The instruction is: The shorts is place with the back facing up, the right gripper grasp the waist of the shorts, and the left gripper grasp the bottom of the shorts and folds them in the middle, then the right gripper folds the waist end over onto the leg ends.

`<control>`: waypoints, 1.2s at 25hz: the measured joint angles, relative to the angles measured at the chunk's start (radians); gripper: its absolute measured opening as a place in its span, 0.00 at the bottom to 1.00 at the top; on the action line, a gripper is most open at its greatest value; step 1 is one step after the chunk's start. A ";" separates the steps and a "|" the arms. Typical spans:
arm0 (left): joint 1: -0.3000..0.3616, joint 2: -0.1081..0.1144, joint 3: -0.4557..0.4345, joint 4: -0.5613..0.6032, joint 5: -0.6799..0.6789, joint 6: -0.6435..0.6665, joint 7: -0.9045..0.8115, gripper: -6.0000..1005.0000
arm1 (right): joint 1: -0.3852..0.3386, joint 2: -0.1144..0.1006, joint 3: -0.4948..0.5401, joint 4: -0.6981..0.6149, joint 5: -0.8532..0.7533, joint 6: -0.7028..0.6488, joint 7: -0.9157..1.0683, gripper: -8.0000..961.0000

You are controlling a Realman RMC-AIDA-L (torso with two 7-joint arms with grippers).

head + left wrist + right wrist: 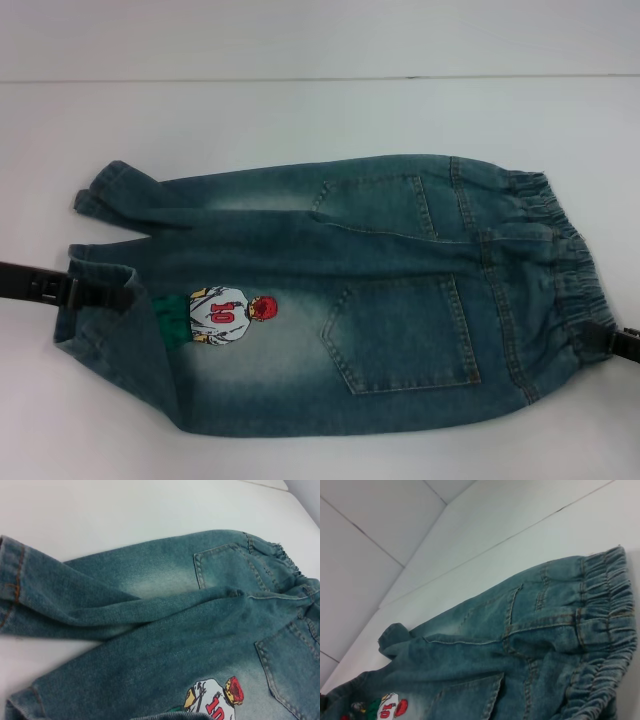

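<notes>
shorts (pixel 330 290) lie back side up on the white desk (pixel 300 110), legs pointing to the robot's left, waist (pixel 560 270) to its right. two back patch pockets show; the near pocket (pixel 405 330) sits just beside the waist, the far pocket (pixel 375 205) above it in the head view. cartoon player print (pixel 225 315) with number 10 is on the near leg, toward the leg ends (pixel 100 270). far leg end is bunched and lies a bit apart from the near one.

left gripper (pixel 105 293) comes in from the left edge, low and flat, its tip at the near leg hem; cloth there is lifted and folded back around it. fingers look closed on the hem fabric, grip partly hidden by denim. right gripper (pixel 600 338) shows only as a black tip at the right edge, touching the near corner of the waist; cannot tell how far its fingers are open or whether they have the band.

left wrist view shows both legs, hem stitching and print up close. right wrist view shows the ruffled waist raised at the near corner.
</notes>
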 joint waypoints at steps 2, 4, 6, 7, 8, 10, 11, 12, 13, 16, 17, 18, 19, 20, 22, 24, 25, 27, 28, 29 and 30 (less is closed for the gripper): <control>0.000 0.000 0.000 0.000 0.000 0.000 0.000 0.06 | 0.000 -0.001 0.000 0.000 -0.001 0.003 0.001 0.38; 0.000 0.000 0.000 0.000 0.000 -0.001 0.000 0.06 | 0.000 -0.002 -0.001 0.000 -0.001 0.008 0.004 0.32; 0.000 0.000 0.000 0.000 0.000 -0.005 0.000 0.06 | 0.000 -0.003 -0.003 -0.001 -0.001 0.012 0.010 0.25; 0.000 0.000 0.000 0.000 0.000 -0.007 0.000 0.06 | 0.001 -0.003 -0.005 -0.001 -0.002 0.014 0.012 0.22; 0.000 0.000 0.001 0.000 0.000 -0.008 0.000 0.06 | 0.001 -0.003 -0.006 -0.001 -0.002 0.015 0.016 0.20; 0.000 0.000 0.002 0.000 0.000 -0.009 0.000 0.06 | 0.001 -0.004 -0.007 -0.001 -0.003 0.020 0.021 0.14; 0.000 0.000 0.002 0.000 0.000 -0.010 0.000 0.06 | 0.002 -0.005 -0.007 -0.001 -0.003 0.020 0.022 0.11; 0.000 0.000 0.002 0.000 0.000 -0.010 0.000 0.06 | 0.002 -0.005 -0.008 -0.001 -0.003 0.021 0.023 0.09; 0.000 0.000 0.002 0.000 0.000 -0.010 0.000 0.06 | 0.003 -0.005 -0.008 -0.001 -0.003 0.021 0.023 0.06; 0.007 0.001 0.000 0.000 0.000 -0.011 0.001 0.06 | 0.003 -0.005 -0.008 -0.001 -0.003 0.021 0.023 0.06; 0.009 0.001 0.000 0.000 0.000 -0.011 0.001 0.06 | 0.003 -0.004 -0.008 -0.001 -0.003 0.021 0.022 0.06; 0.013 0.002 0.000 0.000 0.000 -0.011 0.002 0.06 | 0.003 -0.004 -0.007 -0.001 -0.002 0.021 0.022 0.06; 0.017 0.002 0.000 0.000 0.000 -0.011 0.003 0.06 | 0.003 -0.004 -0.006 -0.001 -0.001 0.021 0.021 0.06; 0.023 0.002 0.000 0.000 0.000 -0.011 0.005 0.06 | 0.003 -0.004 -0.004 -0.001 0.000 0.021 0.020 0.06; 0.033 0.003 -0.001 0.000 0.000 -0.011 0.008 0.06 | 0.004 -0.002 -0.001 -0.001 0.003 0.021 0.018 0.06; 0.044 0.003 -0.005 0.003 0.000 -0.011 0.011 0.06 | 0.006 0.000 -0.001 -0.001 0.004 0.020 0.017 0.06; 0.050 0.003 -0.007 0.005 0.000 -0.008 0.013 0.06 | 0.008 0.001 0.000 -0.001 0.004 0.020 0.016 0.06; 0.066 0.004 -0.010 0.010 0.000 -0.003 0.013 0.06 | 0.010 0.003 0.000 -0.001 0.004 0.020 0.015 0.06; 0.074 0.005 -0.012 0.014 0.001 0.001 0.013 0.06 | 0.011 0.004 0.000 -0.001 0.004 0.020 0.015 0.06; 0.085 0.005 -0.015 0.020 0.001 0.005 0.013 0.06 | 0.012 0.005 0.000 -0.001 0.004 0.020 0.015 0.06; 0.094 0.006 -0.019 0.025 0.002 0.008 0.014 0.06 | 0.013 0.005 0.000 -0.001 0.005 0.019 0.015 0.06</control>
